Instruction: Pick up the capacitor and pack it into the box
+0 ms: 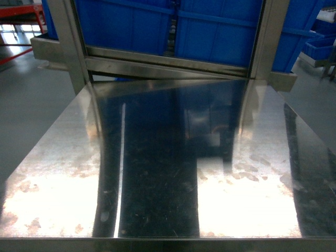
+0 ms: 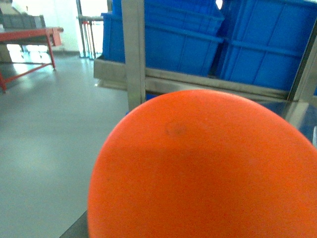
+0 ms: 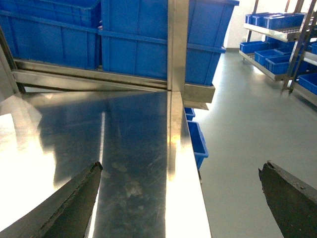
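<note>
No capacitor and no box shows in any view. The steel table lies bare in the head view, with neither gripper over it. In the left wrist view a large smooth orange rounded thing sits very close to the lens. It fills the lower frame and hides the left gripper's fingers; I cannot tell what it is. In the right wrist view my right gripper is open. Its dark fingertips stand wide apart, with nothing between them, over the right edge of the table.
Big blue plastic bins sit on a steel rack behind the table, between upright steel posts. Small blue bins stand on the floor under the table's right edge. Shelves with blue trays are at the far right, a red bench at the far left.
</note>
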Controlling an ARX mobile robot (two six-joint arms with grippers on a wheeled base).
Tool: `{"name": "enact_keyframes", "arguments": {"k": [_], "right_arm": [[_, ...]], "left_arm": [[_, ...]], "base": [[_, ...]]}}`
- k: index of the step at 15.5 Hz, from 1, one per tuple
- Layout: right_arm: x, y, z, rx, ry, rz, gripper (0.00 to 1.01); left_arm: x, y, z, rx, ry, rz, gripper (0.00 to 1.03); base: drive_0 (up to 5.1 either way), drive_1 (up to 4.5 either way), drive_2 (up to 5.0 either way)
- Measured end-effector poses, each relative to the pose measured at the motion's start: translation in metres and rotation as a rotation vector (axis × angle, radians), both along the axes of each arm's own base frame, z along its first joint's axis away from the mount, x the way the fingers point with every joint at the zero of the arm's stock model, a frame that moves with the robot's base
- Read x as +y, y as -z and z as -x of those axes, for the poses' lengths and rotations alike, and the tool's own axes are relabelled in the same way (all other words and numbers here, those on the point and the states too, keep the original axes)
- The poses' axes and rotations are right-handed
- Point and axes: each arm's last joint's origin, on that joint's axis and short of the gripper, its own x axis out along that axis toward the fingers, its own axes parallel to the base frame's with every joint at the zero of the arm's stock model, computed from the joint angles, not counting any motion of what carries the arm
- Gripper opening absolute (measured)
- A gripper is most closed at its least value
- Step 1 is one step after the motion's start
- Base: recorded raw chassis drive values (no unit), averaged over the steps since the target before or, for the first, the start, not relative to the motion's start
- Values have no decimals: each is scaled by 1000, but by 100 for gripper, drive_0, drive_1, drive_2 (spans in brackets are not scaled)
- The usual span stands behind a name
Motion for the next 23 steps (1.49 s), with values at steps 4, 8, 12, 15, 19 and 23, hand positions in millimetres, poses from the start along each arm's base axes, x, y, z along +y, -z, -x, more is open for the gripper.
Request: {"name": "enact_keyframes", "arguments": {"k": [4,8,12,15,19,23], "right_arm": [[0,0,0,0,0,0,98],[0,0,0,0,0,0,98],[0,0,0,0,0,0,98],[0,0,0,0,0,0,98],[0,0,0,-3,0,0,98],[0,0,0,-2,0,0,98]], "left_arm": [[0,3,0,25,-1,0,44],[0,3,0,25,0,0,44],[0,3,0,25,0,0,44],[0,3,0,25,0,0,44],[0,3,0,21,0,0,44],[0,3,0,24,0,0,44]], "base": [[0,0,0],[0,0,0],[0,0,0],[0,0,0],[0,0,0],[0,0,0]]}}
